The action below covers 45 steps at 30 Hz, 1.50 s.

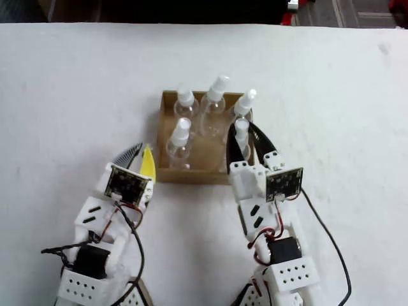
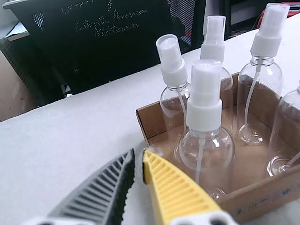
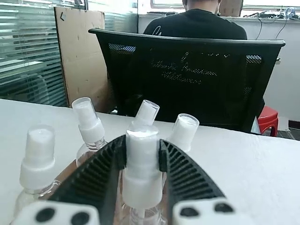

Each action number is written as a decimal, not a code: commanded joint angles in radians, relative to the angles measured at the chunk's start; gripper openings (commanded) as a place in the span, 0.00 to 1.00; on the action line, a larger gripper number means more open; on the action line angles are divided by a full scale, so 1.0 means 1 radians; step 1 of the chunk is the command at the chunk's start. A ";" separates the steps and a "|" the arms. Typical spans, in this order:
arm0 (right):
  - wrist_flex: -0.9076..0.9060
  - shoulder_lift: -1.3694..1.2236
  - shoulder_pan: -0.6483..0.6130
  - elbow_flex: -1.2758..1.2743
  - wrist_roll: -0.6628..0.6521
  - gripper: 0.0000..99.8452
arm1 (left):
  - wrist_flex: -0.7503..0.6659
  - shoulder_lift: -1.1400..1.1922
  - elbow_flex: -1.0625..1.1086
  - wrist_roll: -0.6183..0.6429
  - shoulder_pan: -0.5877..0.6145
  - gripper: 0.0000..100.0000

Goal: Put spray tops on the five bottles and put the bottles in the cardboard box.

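Bottles: five clear, round-shouldered plastic bottles (image 2: 206,145), each wearing a white spray top (image 2: 204,93).
Where they are: all five stand upright inside the cardboard box (image 1: 191,175), three along the far wall and two nearer the arms.
Box: shallow, open and brown, sitting in the middle of the white desk (image 1: 76,95).
Near right bottle (image 1: 241,135): it stands in the box's near right corner, close against the wall.
Right claw (image 1: 242,127): its two black ribbed fingers are closed on that bottle's spray top, one pressed to each side, as its own wrist view shows (image 3: 142,140).
Right arm: stretched forward from the near edge of the desk, with the claw reaching over the box's near wall.
Left claw (image 1: 145,148): the grey and yellow fingers are slightly open with nothing between them (image 2: 138,157).
Left arm: low on the near left side, with the claw tips just beside the box's near left corner and outside it.
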<state>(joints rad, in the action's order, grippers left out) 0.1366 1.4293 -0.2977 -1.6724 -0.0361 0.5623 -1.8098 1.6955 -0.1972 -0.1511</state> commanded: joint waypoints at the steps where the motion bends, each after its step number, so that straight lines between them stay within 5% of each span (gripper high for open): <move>1: 0.021 0.007 0.008 -0.009 0.023 0.02 | -0.003 -0.018 -0.003 -0.012 -0.010 0.03; 29: 0.197 -0.337 -0.002 -0.011 0.017 0.02 | -0.002 -0.018 -0.003 -0.012 -0.007 0.03; 38: 0.107 -0.348 0.016 -0.011 0.011 0.02 | -0.002 -0.018 -0.003 -0.012 -0.004 0.03; 45: 0.062 -0.341 0.027 -0.011 -0.163 0.02 | -0.002 -0.018 -0.003 -0.012 -0.004 0.03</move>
<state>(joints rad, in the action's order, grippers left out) 0.2455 1.0963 -0.2808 -1.6847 -0.1082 0.5623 -1.8098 1.6955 -0.1972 -0.1511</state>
